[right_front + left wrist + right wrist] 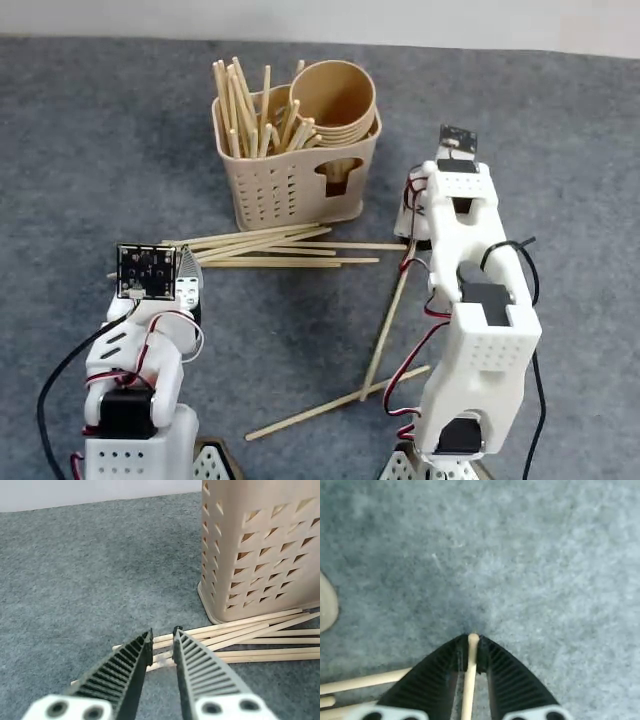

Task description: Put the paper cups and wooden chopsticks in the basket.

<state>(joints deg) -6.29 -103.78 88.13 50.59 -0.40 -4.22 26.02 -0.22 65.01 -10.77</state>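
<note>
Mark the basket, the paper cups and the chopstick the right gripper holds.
basket (pixel 285 195), high view, perforated front wall.
paper cups (pixel 335 95), high view, inside of the top cup.
held chopstick (pixel 473 641), right wrist view, tip between the jaws.

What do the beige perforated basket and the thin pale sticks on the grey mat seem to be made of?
Beige perforated basket: likely moulded plastic, matte; uniform colour, neat regular holes. Thin pale sticks: apparently bare wood; light tan, dull surface.
</note>
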